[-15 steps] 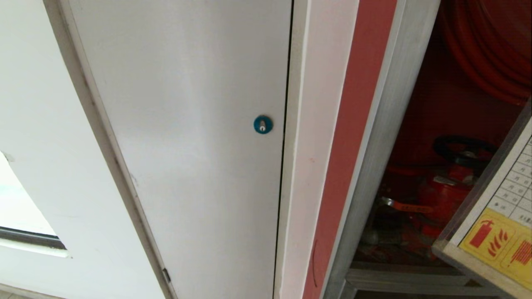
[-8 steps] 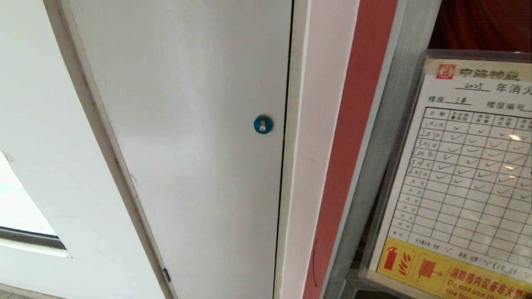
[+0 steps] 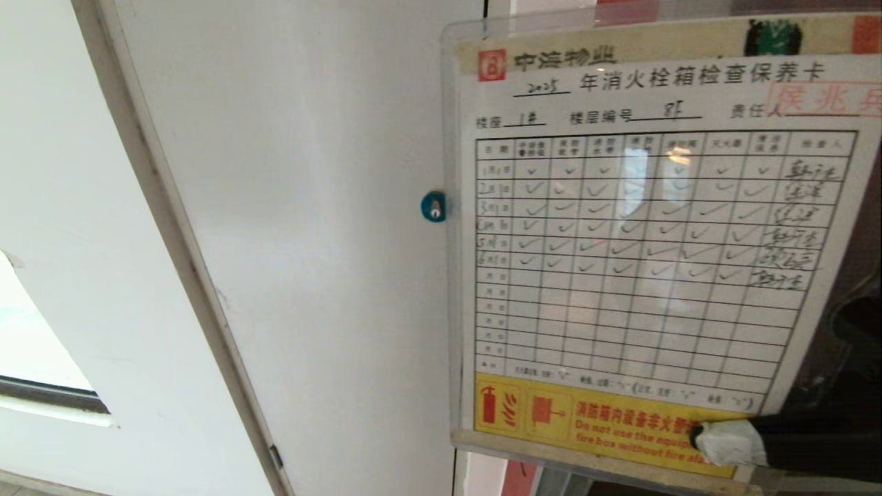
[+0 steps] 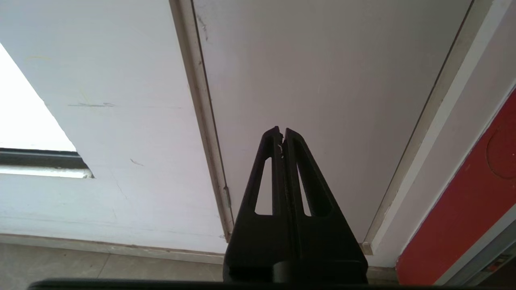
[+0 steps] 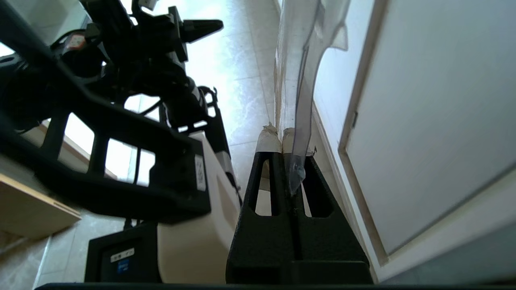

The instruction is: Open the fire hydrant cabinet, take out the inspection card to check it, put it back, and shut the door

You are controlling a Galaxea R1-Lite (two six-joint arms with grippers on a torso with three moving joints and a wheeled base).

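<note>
Your right pincer [image 3: 716,441] pinches the inspection card [image 3: 641,262] at its lower right corner, long axis upright, facing you; left pincer [image 4: 282,135] closed, empty.

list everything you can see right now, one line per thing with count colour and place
inspection card: one, white with a printed grid of ticks and a yellow band along its lower edge, in a clear sleeve, held up in front of the head camera at right
white door panel: one, plain white, centre of the head view, left of the card
round lock: one, blue, on the white door panel, partly behind the card's edge
red strip: one, red, beside the white frame in the left wrist view
floor: pale tiles, below the wall
left end effector: one, black, shut, idle, facing the white door panel
right end effector: one, black with white-taped tips, shut on the card's lower corner
</note>
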